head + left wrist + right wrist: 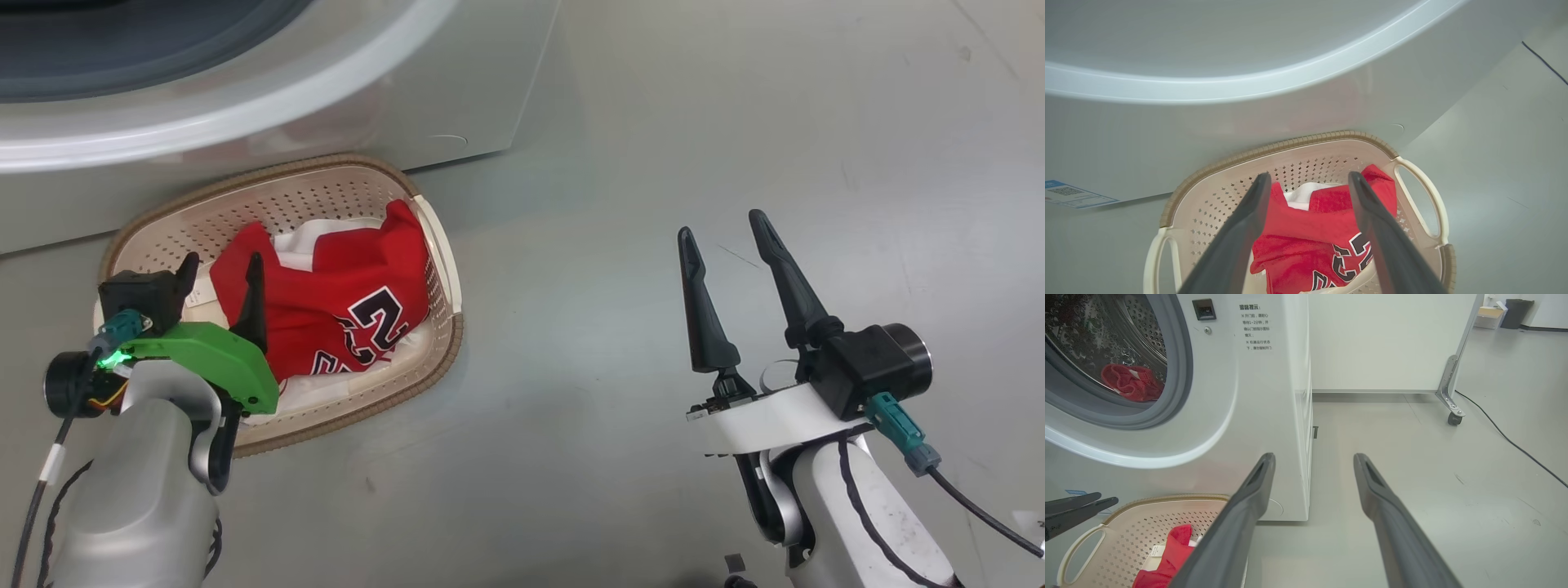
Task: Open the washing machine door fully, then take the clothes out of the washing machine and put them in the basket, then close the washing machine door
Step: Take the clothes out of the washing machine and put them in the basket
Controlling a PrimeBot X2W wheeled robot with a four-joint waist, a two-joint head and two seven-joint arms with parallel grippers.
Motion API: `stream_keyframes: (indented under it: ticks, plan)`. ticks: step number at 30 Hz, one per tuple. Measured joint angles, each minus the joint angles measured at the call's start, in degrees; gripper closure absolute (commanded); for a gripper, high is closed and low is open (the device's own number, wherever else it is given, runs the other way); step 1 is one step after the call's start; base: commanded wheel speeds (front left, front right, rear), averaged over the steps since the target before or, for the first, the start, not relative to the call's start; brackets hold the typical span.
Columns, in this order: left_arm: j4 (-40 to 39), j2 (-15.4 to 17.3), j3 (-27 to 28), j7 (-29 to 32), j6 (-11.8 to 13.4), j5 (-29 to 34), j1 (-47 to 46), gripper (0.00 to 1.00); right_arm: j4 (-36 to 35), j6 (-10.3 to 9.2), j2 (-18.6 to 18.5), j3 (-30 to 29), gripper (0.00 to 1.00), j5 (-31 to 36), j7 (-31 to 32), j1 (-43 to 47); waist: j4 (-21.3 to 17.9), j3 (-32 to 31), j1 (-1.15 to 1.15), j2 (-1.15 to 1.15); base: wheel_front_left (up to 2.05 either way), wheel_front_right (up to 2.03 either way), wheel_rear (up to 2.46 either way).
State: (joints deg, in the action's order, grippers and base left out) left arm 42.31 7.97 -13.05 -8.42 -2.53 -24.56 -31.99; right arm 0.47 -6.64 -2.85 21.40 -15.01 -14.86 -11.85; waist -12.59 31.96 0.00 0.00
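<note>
The cream basket [245, 189] stands on the floor against the washing machine [343, 90]. A red number 23 jersey [343, 302] and white cloth lie in it. My left gripper [222, 273] hangs open just above the basket's left half, and the jersey [1306, 241] lies loose under its fingers [1237, 241]. My right gripper [720, 224] is open and empty over bare floor to the right. In the right wrist view the drum stands open, and a red garment [1131, 381] lies inside behind the grey gasket [1180, 375]. The washing machine door is out of view.
A blue label [1069, 195] sits low on the machine's front. A white panel on a caster [1455, 416] stands behind the machine's right side, and a black cable [1515, 445] runs across the grey floor. A box and a bin [1515, 312] are far back.
</note>
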Motion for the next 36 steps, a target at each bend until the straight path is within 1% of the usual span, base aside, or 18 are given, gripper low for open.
stream_keyframes:
  ticks: [6,11,18,23,28,36]
  plan:
    - [-0.08,-0.91,0.12,-4.47,-0.43,0.02,-0.35,0.00,1.09,-0.02,0.00,-2.19,0.00,0.70,0.00,0.00,1.98,-1.88,0.00,0.00,0.00,0.00,0.00]
    - [-1.36,-1.13,0.32,-5.86,-0.80,0.88,-0.35,0.00,1.99,-0.07,0.00,-3.09,0.00,1.13,0.00,0.02,3.61,-4.12,0.00,0.00,0.00,0.00,0.00]
    - [-5.38,-2.33,1.94,-6.02,-0.80,0.86,-0.10,0.00,3.19,-0.07,-0.07,-4.61,0.00,1.15,0.00,0.59,5.84,-7.96,0.00,0.00,0.00,0.00,0.00]
    - [-9.50,-2.83,2.85,-6.02,-0.80,0.91,1.84,0.00,3.83,-0.02,-0.60,-5.04,0.00,1.22,0.00,1.68,7.41,-10.96,0.00,0.00,0.00,0.00,0.00]
    - [-15.34,-2.66,4.00,-6.03,-0.54,2.13,3.66,0.00,4.03,0.10,-0.77,-5.75,0.00,1.19,0.00,2.49,8.87,-13.81,0.00,0.00,0.00,0.00,0.00]
    - [-20.40,-1.63,4.42,-6.02,0.26,3.86,10.61,0.00,4.95,0.52,-1.30,-6.35,0.00,1.21,0.00,4.60,10.47,-18.17,0.00,0.00,0.00,0.00,0.00]
